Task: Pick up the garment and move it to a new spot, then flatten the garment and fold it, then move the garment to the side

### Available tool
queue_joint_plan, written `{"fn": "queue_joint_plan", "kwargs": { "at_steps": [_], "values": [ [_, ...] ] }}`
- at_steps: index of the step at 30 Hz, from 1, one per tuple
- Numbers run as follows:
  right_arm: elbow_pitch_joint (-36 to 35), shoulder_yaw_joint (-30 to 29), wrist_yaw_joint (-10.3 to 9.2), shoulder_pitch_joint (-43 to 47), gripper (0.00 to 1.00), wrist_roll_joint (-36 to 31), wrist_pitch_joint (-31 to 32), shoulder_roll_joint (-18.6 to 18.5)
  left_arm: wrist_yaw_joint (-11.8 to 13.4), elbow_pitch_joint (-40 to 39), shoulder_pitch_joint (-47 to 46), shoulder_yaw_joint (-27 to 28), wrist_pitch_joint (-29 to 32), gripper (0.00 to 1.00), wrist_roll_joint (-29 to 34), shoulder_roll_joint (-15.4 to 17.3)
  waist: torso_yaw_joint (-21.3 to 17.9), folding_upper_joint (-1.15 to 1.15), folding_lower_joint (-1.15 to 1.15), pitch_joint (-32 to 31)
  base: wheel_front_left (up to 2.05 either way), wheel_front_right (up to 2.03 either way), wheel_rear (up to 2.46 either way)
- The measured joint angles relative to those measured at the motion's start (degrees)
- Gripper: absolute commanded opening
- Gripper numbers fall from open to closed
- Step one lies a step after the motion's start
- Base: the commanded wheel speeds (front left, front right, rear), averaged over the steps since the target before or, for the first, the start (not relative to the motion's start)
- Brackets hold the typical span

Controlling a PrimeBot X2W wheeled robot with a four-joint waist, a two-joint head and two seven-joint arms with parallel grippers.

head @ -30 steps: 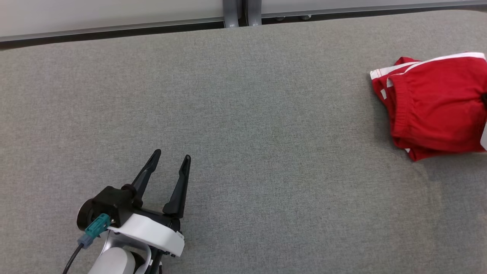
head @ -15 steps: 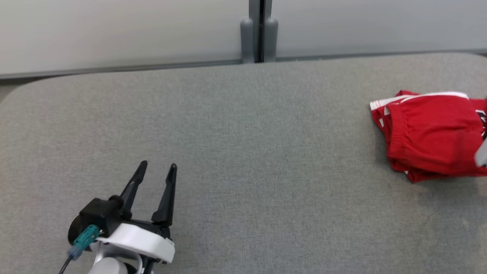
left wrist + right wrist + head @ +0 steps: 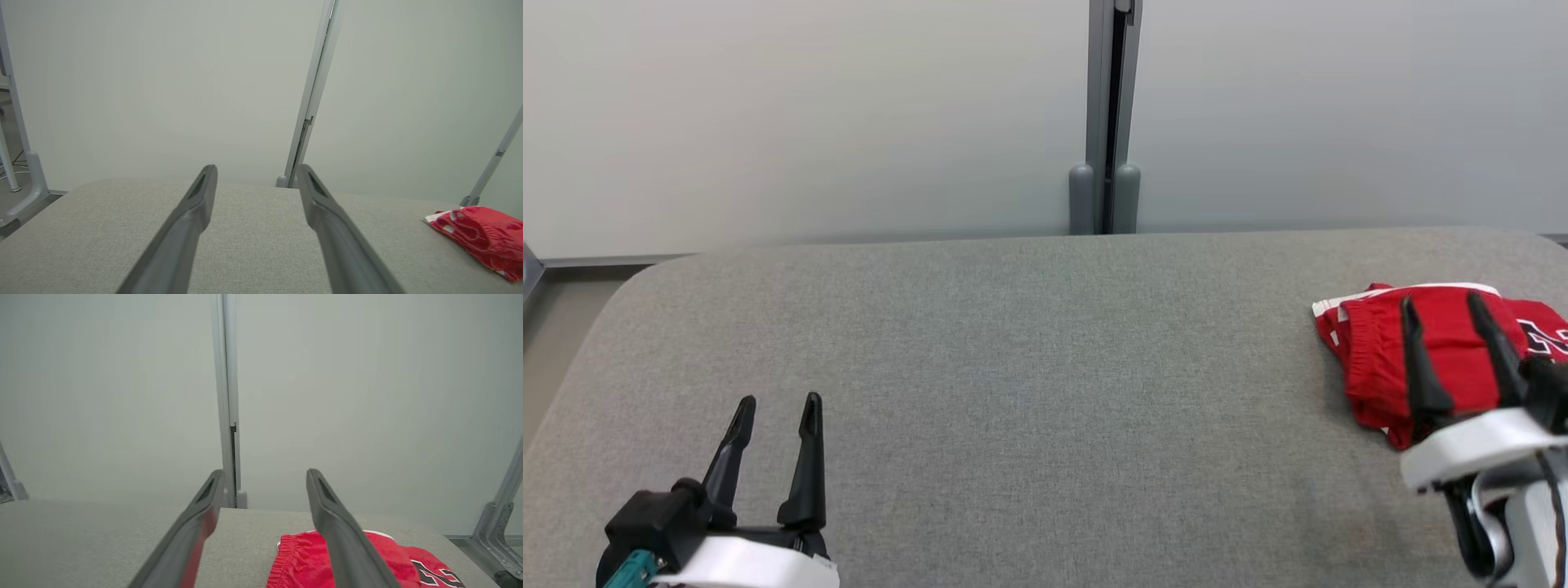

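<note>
The garment (image 3: 1458,359) is soft red cloth, the tabletop (image 3: 1013,367) matt grey weave.

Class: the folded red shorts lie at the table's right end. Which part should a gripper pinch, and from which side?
Probably the gathered waistband, the thick stacked edge of the red shorts facing the middle of the table. Come from above on that side with the open right gripper nearby; elsewhere the cloth lies flat, offering little to pinch.
</note>
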Motion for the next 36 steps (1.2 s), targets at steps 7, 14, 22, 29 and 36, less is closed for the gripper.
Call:
{"fn": "queue_joint_plan", "kwargs": {
  "at_steps": [7, 14, 22, 29, 36],
  "values": [
    [-12.37, 2.99, 0.0, 12.04, 1.0, 4.34, 0.34, -1.19, 0.42, 0.43, 2.85, 0.93, -0.74, 1.0, 0.26, -0.3, 0.15, 0.0, 0.0, -1.44, 0.0, 0.0, 0.0],
    [-16.61, 2.55, 0.0, 18.04, 1.0, 5.92, 0.32, -0.09, 0.53, 2.54, 5.07, 1.86, -1.29, 1.0, 1.42, -1.08, 0.21, 0.0, 0.0, -2.33, 0.0, 0.0, 0.0],
    [-17.47, 3.32, 0.0, 18.3, 1.0, 5.92, 0.63, 0.34, -0.32, 3.14, 5.11, 2.16, -1.35, 1.0, 2.34, -1.9, 0.41, 0.0, 0.0, -2.45, 0.0, 0.0, 0.0],
    [-16.44, 3.61, 0.0, 18.78, 0.0, 5.91, 0.85, 0.85, -0.42, 4.68, 5.7, 1.8, -1.23, 0.0, 2.47, -2.8, 0.67, 0.0, 0.0, -2.39, 0.0, 0.0, 0.0],
    [-14.83, 3.38, 0.0, 19.62, 0.0, 10.99, 2.44, 1.83, -1.07, 6.2, 6.47, 2.36, 0.4, 0.0, -1.85, -4.23, 0.56, 0.0, 0.0, -2.13, 0.0, 0.0, 0.0]
  ]
}}
